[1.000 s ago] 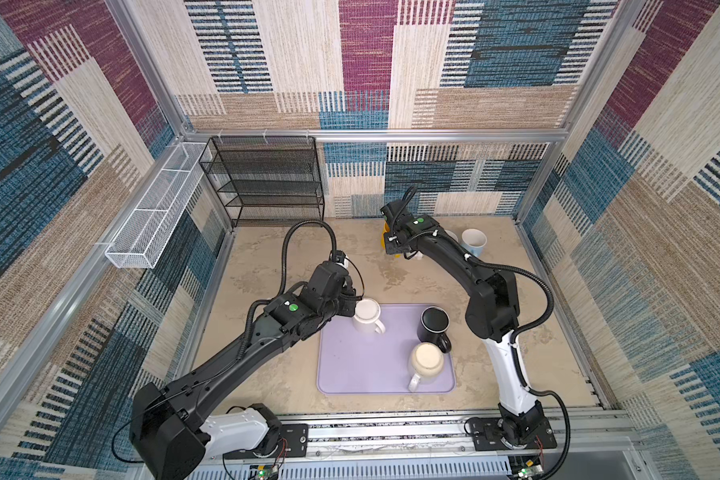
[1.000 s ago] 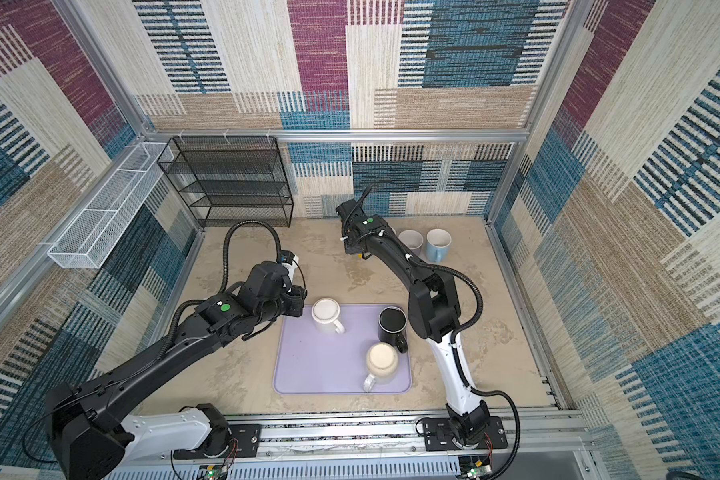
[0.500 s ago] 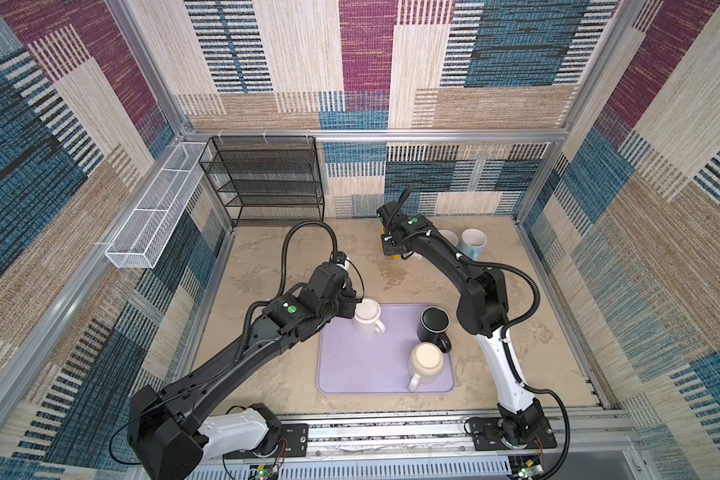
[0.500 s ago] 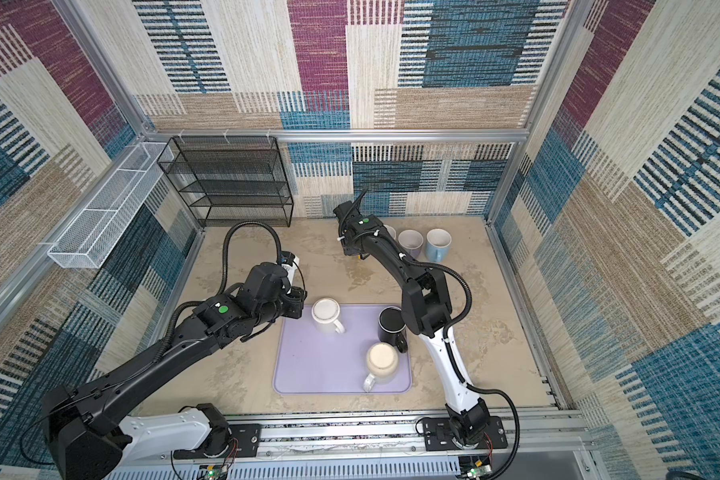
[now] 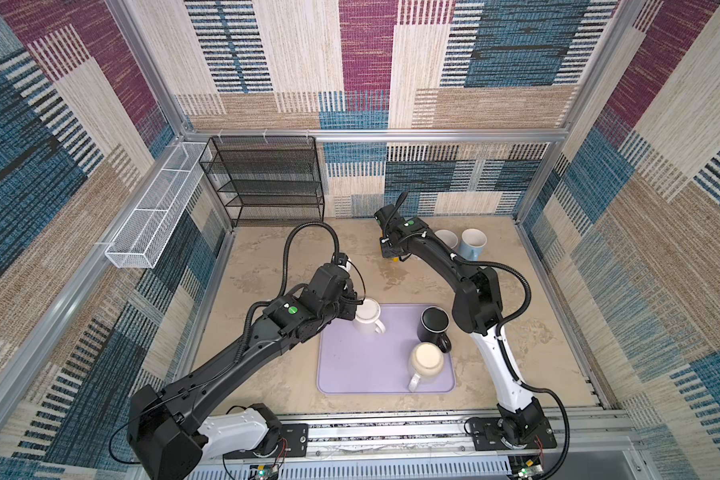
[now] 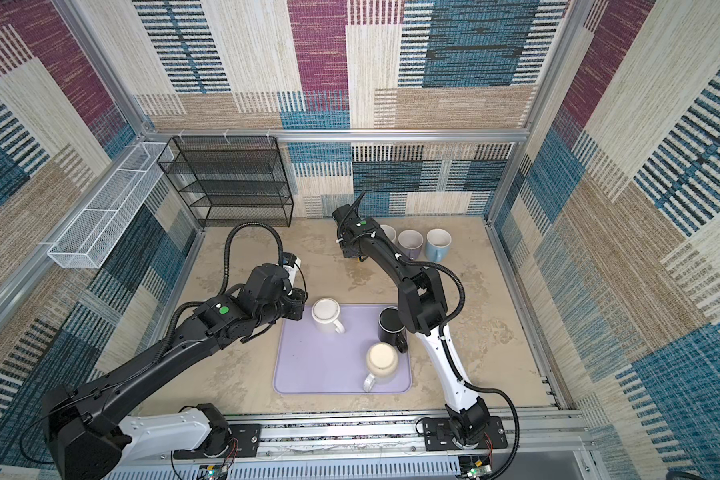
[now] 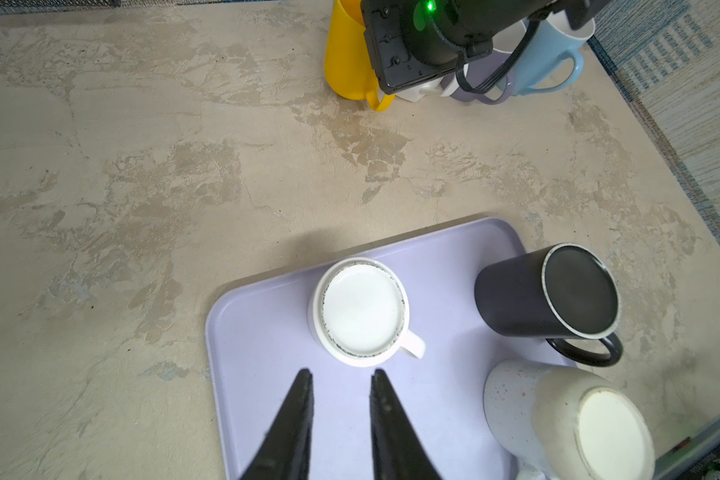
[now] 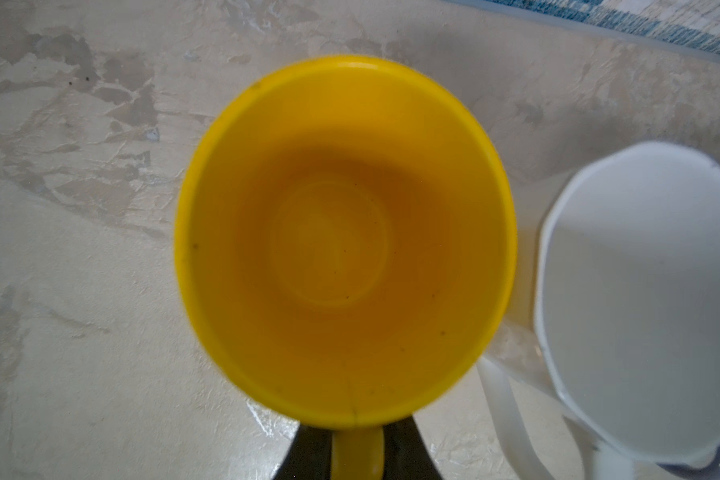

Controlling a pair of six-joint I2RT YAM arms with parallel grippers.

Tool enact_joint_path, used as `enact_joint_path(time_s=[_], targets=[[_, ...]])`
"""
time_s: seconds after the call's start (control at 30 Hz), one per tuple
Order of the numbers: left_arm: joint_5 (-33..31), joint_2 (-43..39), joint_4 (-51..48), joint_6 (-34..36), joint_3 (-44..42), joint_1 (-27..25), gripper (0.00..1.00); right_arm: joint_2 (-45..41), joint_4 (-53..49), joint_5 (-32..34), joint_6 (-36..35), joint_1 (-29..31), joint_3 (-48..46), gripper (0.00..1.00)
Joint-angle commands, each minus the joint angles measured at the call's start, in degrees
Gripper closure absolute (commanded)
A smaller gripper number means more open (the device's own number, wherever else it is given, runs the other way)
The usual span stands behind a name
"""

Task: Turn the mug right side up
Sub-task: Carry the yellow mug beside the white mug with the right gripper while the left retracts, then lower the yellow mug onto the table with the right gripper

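Note:
A yellow mug (image 8: 346, 232) stands mouth up at the back of the table, right beside a white mug (image 8: 641, 299). My right gripper (image 8: 356, 432) is shut on its handle from above. In both top views the wrist hides nearly all of it, leaving a yellow sliver (image 5: 393, 258). The left wrist view shows the yellow mug (image 7: 346, 54) upright, at or just above the tabletop. My left gripper (image 7: 339, 376) hovers open and empty over the lilac tray (image 5: 350, 374), just short of an upside-down white mug (image 7: 362, 309).
On the tray also stand an upside-down black mug (image 5: 434, 324) and an upside-down cream speckled mug (image 5: 427, 359). A lavender mug (image 6: 410, 243) and a light blue mug (image 5: 472, 243) stand upright at the back right. A black wire rack (image 5: 267, 183) fills the back left corner.
My right arm has lowered its wrist and moved it slightly left with the yellow mug, which now shows less from above. The left arm has hardly moved.

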Motion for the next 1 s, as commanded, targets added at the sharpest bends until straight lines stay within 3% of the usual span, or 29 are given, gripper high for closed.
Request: enact_joint_path(time_s=[0.0, 0.97], targets=[[-0.64, -0.17, -0.02, 1.13, 0.07, -0.18, 0.74, 0.4, 2.57, 2.24, 0.5, 0.0, 1.29, 1.0], [-0.58, -0.2, -0.06, 2.85, 0.6, -0.73, 0.74, 3.3, 1.53, -0.15, 1.41, 0.0, 3.07, 1.0]])
